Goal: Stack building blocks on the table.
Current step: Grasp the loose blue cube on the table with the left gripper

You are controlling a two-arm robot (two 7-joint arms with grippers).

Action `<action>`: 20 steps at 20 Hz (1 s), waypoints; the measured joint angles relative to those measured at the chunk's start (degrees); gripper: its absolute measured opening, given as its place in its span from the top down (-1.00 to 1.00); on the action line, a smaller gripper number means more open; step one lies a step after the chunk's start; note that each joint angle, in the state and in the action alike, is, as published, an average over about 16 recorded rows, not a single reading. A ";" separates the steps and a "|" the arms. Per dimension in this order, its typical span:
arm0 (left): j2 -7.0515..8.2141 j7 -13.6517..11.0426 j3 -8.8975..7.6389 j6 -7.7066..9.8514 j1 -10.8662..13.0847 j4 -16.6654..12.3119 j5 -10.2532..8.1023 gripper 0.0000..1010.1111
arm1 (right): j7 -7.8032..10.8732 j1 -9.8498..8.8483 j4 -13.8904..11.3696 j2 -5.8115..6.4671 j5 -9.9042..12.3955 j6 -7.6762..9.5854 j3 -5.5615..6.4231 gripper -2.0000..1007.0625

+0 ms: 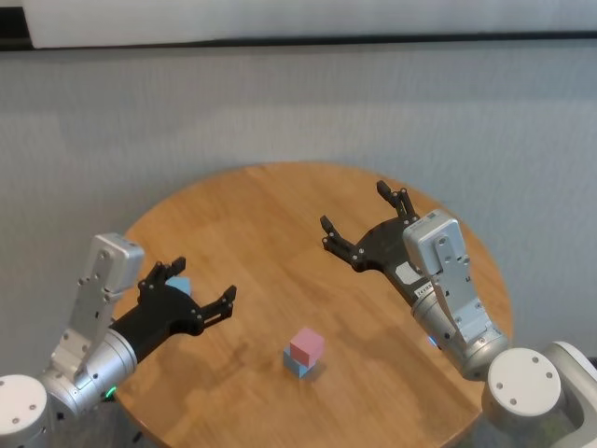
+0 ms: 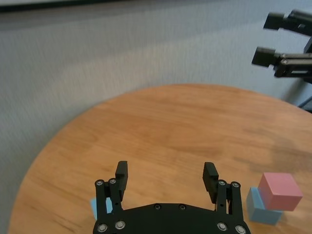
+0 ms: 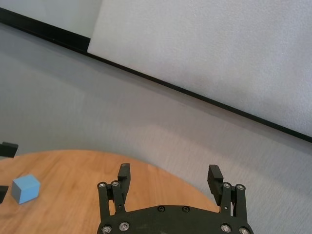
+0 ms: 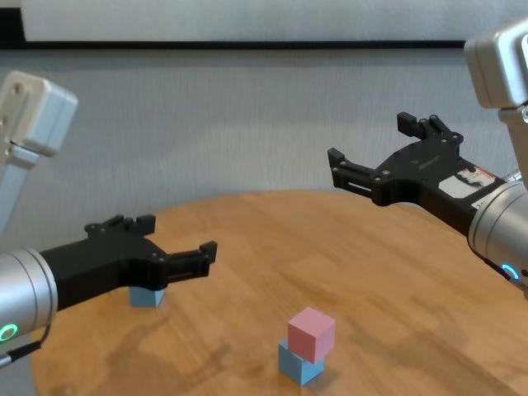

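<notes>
A pink cube sits on top of a light blue cube near the front middle of the round wooden table. This stack also shows in the chest view and the left wrist view. The second light blue cube lies alone at the table's left, just under my left gripper. That gripper is open and empty and hovers above it. In the left wrist view this cube peeks out beside one finger. My right gripper is open and empty, raised high over the table's right half.
The table stands in front of a grey wall with a dark rail near the top. The table's edge curves away at the far side. Only the cubes are on the top.
</notes>
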 joint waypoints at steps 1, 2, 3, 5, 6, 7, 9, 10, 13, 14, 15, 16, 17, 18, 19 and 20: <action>-0.08 -0.02 0.07 0.73 -0.04 0.12 0.03 -0.98 | 0.00 0.00 0.00 0.00 0.00 0.00 0.00 -0.99; -0.15 0.00 0.15 1.47 -0.09 0.25 0.08 -0.98 | 0.00 -0.01 -0.01 0.01 0.00 0.00 0.00 -0.99; -0.23 0.08 0.24 2.21 -0.16 0.36 0.15 -0.98 | 0.00 -0.01 -0.01 0.01 0.00 0.01 0.00 -0.99; -0.40 0.39 0.39 3.51 -0.32 0.58 0.33 -0.98 | 0.00 -0.02 -0.02 0.01 -0.01 0.01 0.00 -0.99; -0.49 0.60 0.44 4.14 -0.40 0.66 0.44 -0.98 | 0.00 -0.02 -0.02 0.01 -0.01 0.01 0.00 -0.99; -0.61 0.85 0.47 4.79 -0.47 0.72 0.56 -0.98 | 0.00 -0.02 -0.02 0.02 -0.01 0.01 0.00 -0.99; -0.89 1.44 0.50 6.00 -0.61 0.81 0.80 -0.98 | 0.00 -0.03 -0.02 0.02 -0.01 0.01 0.00 -0.99; -1.08 1.81 0.46 6.57 -0.65 0.85 0.91 -0.98 | 0.00 -0.03 -0.02 0.02 -0.01 0.01 0.00 -0.99; -1.79 3.06 0.18 8.12 -0.73 0.95 1.21 -0.98 | 0.00 -0.03 -0.03 0.02 -0.01 0.01 0.00 -0.99; -2.06 3.55 0.07 8.58 -0.78 0.98 1.35 -0.98 | 0.00 -0.03 -0.03 0.02 -0.01 0.01 0.00 -0.99; -2.35 4.06 -0.04 9.03 -0.84 1.01 1.51 -0.98 | 0.00 -0.04 -0.03 0.02 -0.01 0.01 0.00 -0.99; -2.65 4.61 -0.18 9.43 -0.89 1.05 1.68 -0.98 | 0.00 -0.04 -0.03 0.02 -0.01 0.01 0.00 -0.99; -3.00 5.22 -0.37 9.82 -0.94 1.12 1.85 -0.98 | 0.00 -0.04 -0.03 0.02 -0.01 0.01 0.00 -0.99; -3.37 5.83 -0.57 10.18 -1.00 1.22 2.01 -0.98 | 0.00 -0.04 -0.03 0.02 -0.01 0.01 0.00 -0.99; -3.78 6.43 -0.81 10.49 -1.08 1.37 2.16 -0.98 | 0.00 -0.04 -0.03 0.02 -0.01 0.01 -0.01 -0.99; -4.22 7.03 -1.05 10.76 -1.19 1.60 2.33 -0.98 | 0.00 -0.04 -0.03 0.02 -0.01 0.01 -0.01 -0.99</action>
